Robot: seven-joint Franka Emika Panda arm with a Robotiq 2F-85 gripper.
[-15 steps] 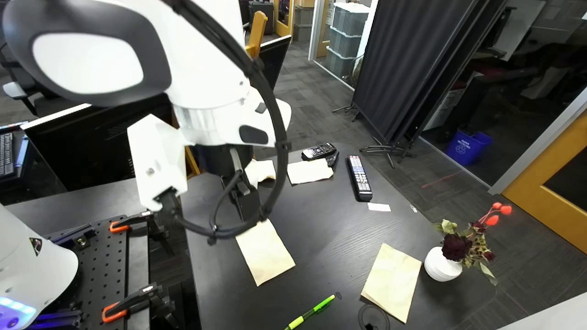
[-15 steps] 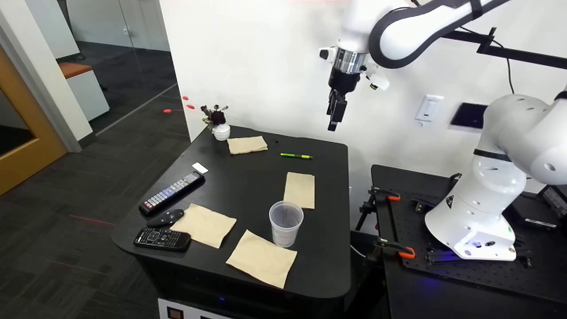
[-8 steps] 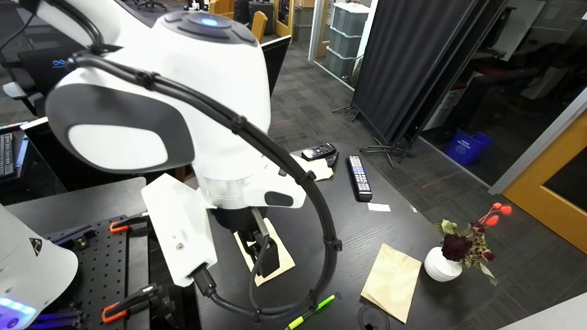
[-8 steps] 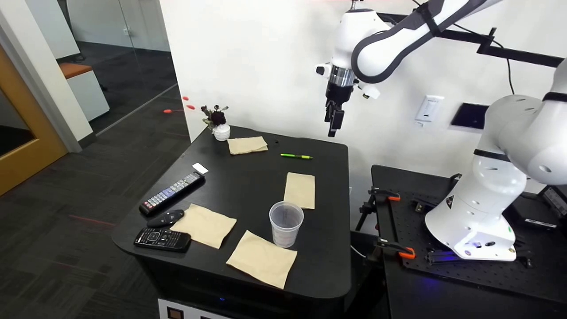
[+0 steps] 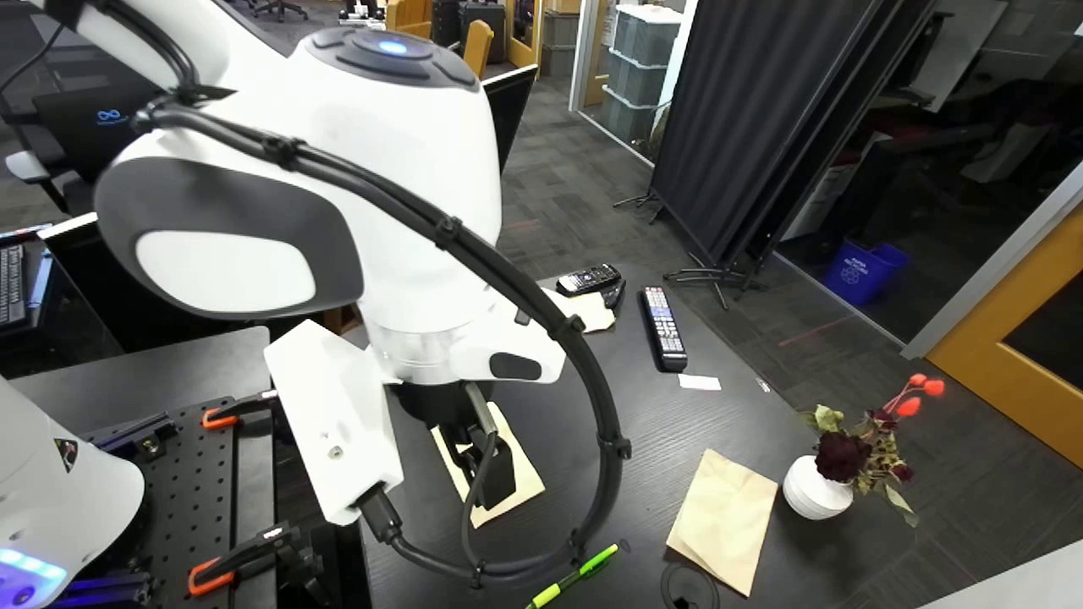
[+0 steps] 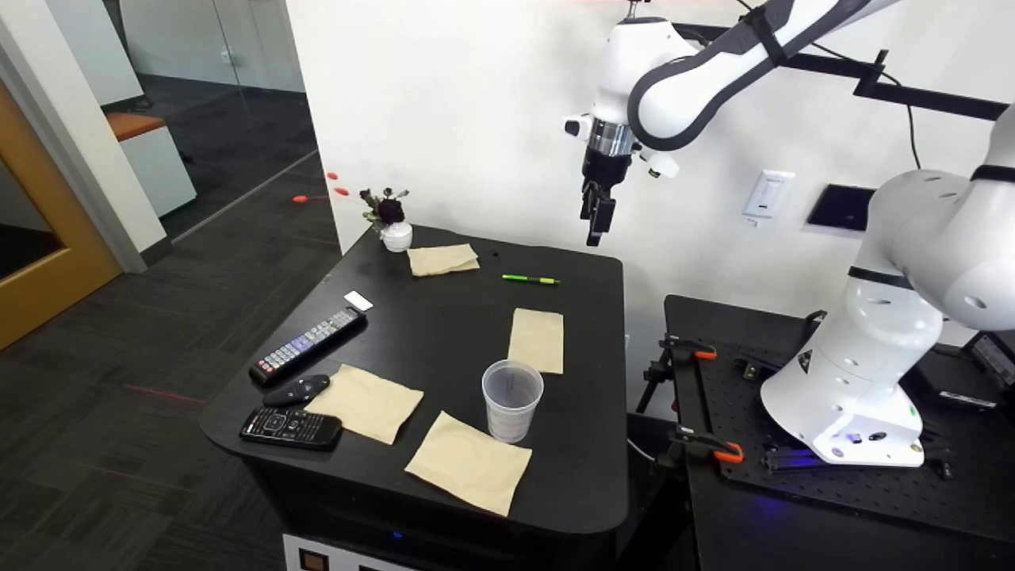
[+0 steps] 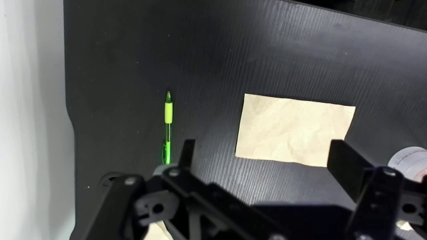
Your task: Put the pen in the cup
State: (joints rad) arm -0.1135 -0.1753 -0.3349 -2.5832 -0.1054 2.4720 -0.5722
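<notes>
Wrist view, nearest first: the gripper [image 7: 262,150] fills the lower part of the frame, fingers wide apart, gripping nothing. Beyond it, on the dark table [image 7: 213,66], the green pen [image 7: 168,128] lies left of centre, just outside the finger on the frame's left. A sheet of brown paper [image 7: 295,128] lies at centre right, and the cup [image 7: 408,163] shows in part at the right edge.

Compared with a second ago, the arm [image 5: 415,152] sits lower in both exterior views, though almost unmoved over the last half second; pen and cup have not shifted. I judge the reach begun and the grasp not: the gripper should move toward frame left in the wrist view, then come down over the pen.

In an exterior view, the cup [image 6: 511,408] stands upright at lower centre, no pen in it. Farthest, at upper left, a white vase [image 6: 396,238] holds dark flowers [image 6: 390,210].
</notes>
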